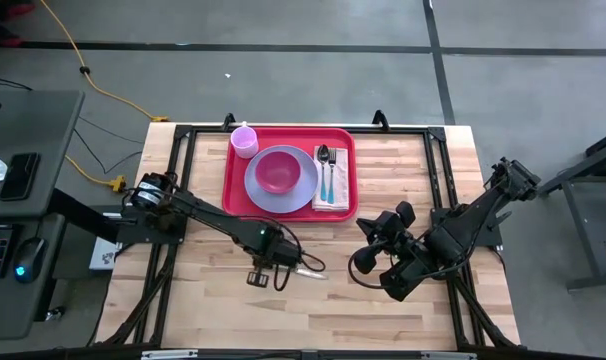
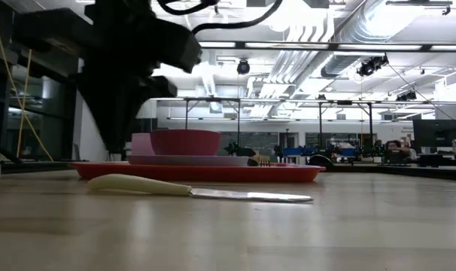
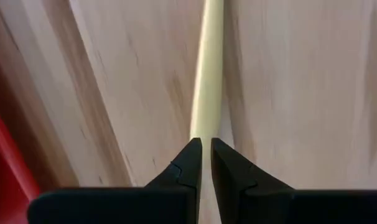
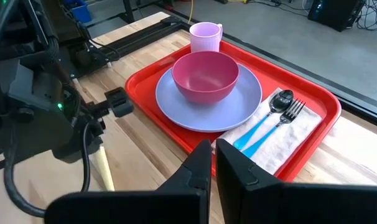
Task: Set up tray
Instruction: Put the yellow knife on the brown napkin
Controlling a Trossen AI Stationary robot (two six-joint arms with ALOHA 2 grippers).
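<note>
A bowl (image 1: pixel 276 171) sits on a plate (image 1: pixel 301 195) in the tray (image 1: pixel 237 197) (cutlery (image 1: pixel 326 172) right); a knife (image 1: pixel 308 271) lies before it.

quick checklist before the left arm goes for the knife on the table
1. Knife flat on the table, in front of the tray: ok.
2. Left pincer lined up over the cream handle, fingers nearly together: ok.
3. Handle actually gripped: not yet.
4. Tray already holds plate, bowl, cup, spoon and fork on the napkin: ok.
5. Right pincer shut, parked right of the tray: ok.
</note>
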